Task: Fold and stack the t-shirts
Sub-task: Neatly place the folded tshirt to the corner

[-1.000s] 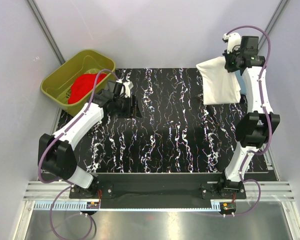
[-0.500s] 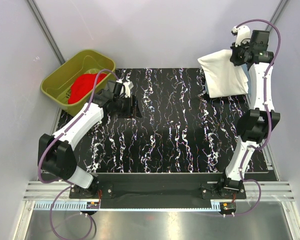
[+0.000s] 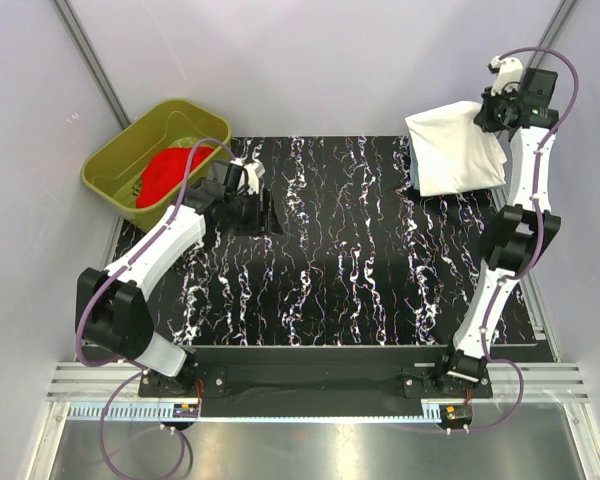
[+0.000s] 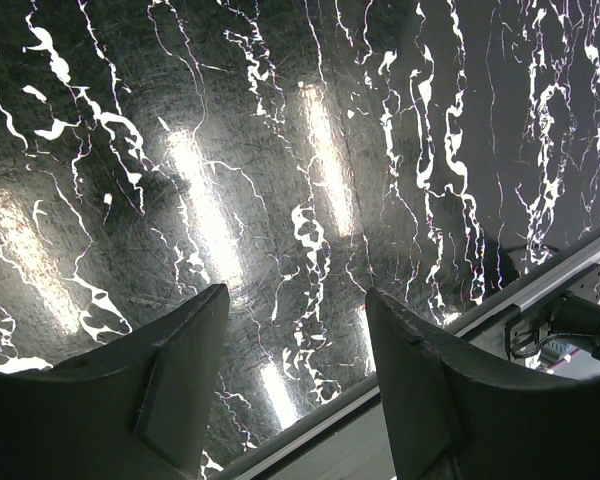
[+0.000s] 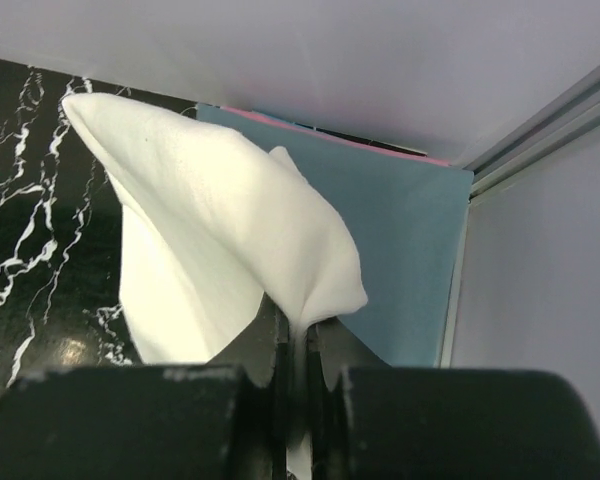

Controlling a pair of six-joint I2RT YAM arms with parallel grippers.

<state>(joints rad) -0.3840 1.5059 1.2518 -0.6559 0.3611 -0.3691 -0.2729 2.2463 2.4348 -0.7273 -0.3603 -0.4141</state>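
Note:
A folded white t-shirt (image 3: 454,153) hangs lifted over the table's far right corner. My right gripper (image 3: 496,112) is shut on its edge; in the right wrist view the cloth (image 5: 220,230) is pinched between the two fingers (image 5: 278,345). A red t-shirt (image 3: 168,172) lies crumpled in the olive-green tub (image 3: 130,145) at the far left. My left gripper (image 3: 268,213) stands open just right of the tub, low over the black marbled table (image 3: 330,260). Its fingers (image 4: 170,380) hold nothing, and only the tabletop shows between them.
Beyond the held shirt, a folded blue t-shirt lies on top of the stack in the far right corner by the wall. The table's metal rail (image 4: 540,290) runs along one edge in the left wrist view. Grey walls enclose the table on three sides.
My right arm has carried the white t-shirt further right and toward the back corner. The left arm has stayed where it was.

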